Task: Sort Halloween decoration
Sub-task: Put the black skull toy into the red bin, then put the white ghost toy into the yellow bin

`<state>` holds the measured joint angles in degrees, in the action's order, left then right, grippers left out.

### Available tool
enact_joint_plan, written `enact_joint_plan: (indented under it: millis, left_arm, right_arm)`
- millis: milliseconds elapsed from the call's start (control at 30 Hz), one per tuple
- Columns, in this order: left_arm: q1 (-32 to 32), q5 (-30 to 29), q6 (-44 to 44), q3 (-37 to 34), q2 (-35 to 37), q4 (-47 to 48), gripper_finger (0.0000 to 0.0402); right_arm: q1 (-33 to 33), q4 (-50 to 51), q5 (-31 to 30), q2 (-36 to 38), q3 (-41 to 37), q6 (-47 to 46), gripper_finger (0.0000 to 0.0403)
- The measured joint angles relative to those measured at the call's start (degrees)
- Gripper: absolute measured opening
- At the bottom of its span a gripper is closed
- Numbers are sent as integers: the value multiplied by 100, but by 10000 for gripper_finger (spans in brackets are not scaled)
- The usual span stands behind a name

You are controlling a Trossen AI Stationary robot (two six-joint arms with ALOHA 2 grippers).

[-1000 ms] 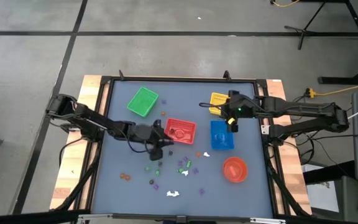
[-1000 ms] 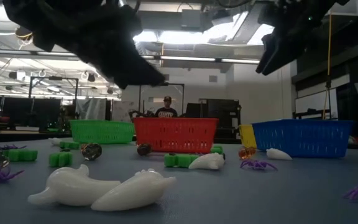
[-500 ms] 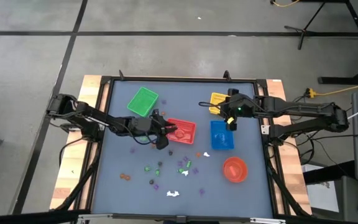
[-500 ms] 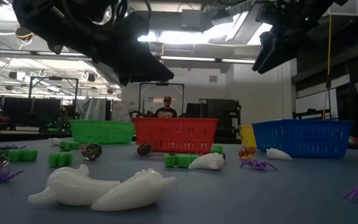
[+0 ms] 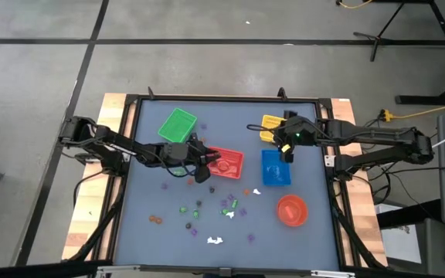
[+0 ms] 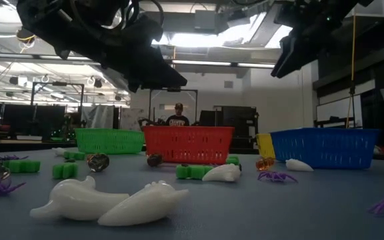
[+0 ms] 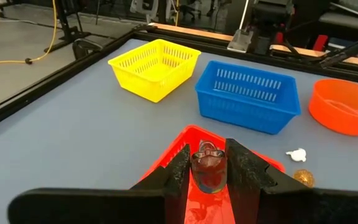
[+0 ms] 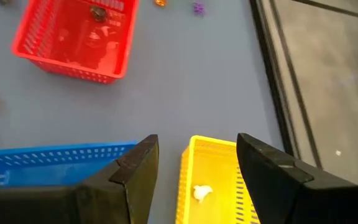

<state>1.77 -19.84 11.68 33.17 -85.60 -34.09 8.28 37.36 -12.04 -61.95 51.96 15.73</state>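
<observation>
Halloween decoration trinkets (image 5: 207, 208) in green, purple, orange and white lie scattered on the near half of the blue-grey table; two white ones (image 6: 112, 200) lie closest in the low view. My left gripper (image 7: 209, 177) is shut on a small dark brownish trinket (image 7: 209, 163) and hovers at the left rim of the red basket (image 5: 224, 162). Farther right and higher up, my right gripper (image 8: 194, 165) stands open with nothing in it, above the yellow basket (image 8: 219, 180) and the blue basket (image 8: 48, 162). My left gripper pinches the dark trinket by its two sides (image 7: 197, 168) between its two fingers. The fingers come from the table's left, nearly level and tipped slightly down. The trinket is lifted clear, above the red basket's rim (image 7: 166, 155).
A green basket (image 5: 178, 125) stands at the far left and a round red bowl (image 5: 291, 209) at the near right. The red basket holds a few small trinkets (image 8: 98, 12), the yellow one a white piece (image 8: 199, 193). A person (image 6: 177, 117) stands beyond the table.
My left gripper has swung toward the table's far edge and the red basket, carrying the dark trinket clear of the table, and has tipped closer to level. My right arm has kept still.
</observation>
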Motion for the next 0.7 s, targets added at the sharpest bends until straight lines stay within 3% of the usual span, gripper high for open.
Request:
enact_joint_plan:
  millis: [233, 433, 567, 700]
  left_arm:
    - [-2, -2, 0, 0, 0, 0, 65]
    - [-2, -2, 0, 0, 0, 2, 67]
    - [-2, -2, 0, 0, 0, 4, 92]
    - [-2, -4, -2, 0, 0, 7, 130]
  right_arm:
    - [-1, -4, 683, 0, 0, -51, 216]
    - [-1, -154, 1773, -2, 0, -56, 216]
    - [-7, -446, 2672, -2, 0, -389, 216]
    - [-12, -707, 3194, -2, 0, -991, 216]
